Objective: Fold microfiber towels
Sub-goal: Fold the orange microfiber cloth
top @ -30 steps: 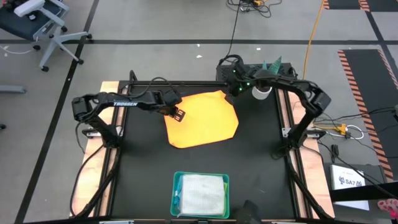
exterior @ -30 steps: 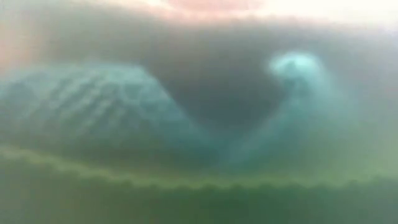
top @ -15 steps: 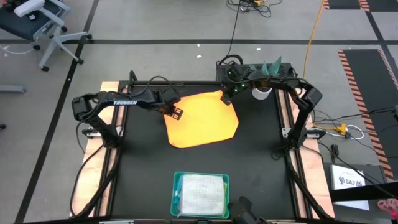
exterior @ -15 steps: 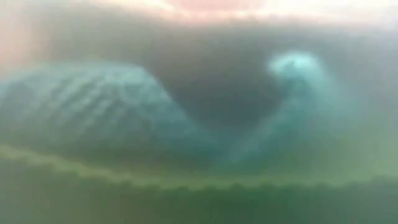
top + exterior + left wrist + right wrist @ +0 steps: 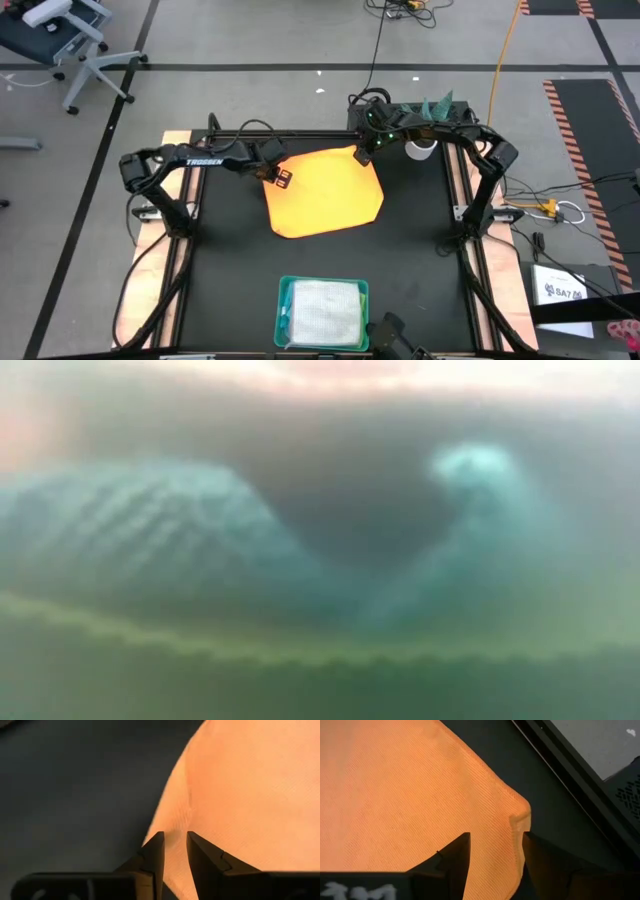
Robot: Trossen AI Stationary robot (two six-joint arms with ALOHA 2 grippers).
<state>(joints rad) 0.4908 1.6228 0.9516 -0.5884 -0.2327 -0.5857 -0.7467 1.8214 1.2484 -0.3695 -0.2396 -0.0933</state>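
A yellow-orange microfiber towel (image 5: 325, 190) lies spread flat on the black table, toward the far edge. My left gripper (image 5: 284, 178) points down over the towel's left edge (image 5: 167, 805), open by a narrow gap (image 5: 174, 837) through which the cloth shows. My right gripper (image 5: 362, 155) is over the towel's far right corner (image 5: 520, 817). It is partly open, with one finger on either side of that corner. A pale grey-white towel (image 5: 322, 312) lies folded in a teal tray (image 5: 322, 282).
The teal tray stands at the middle of the near edge. Beyond the far right corner of the table a dark box (image 5: 400, 115) holds turquoise cloth (image 5: 437, 104), with a white round thing (image 5: 422, 150) beside it. Bare black table surrounds the orange towel.
My right gripper has come down and toward the table's left, onto the towel's far right corner. My left gripper has shifted a little toward the far edge along the towel's left edge. The towel lies as it did.
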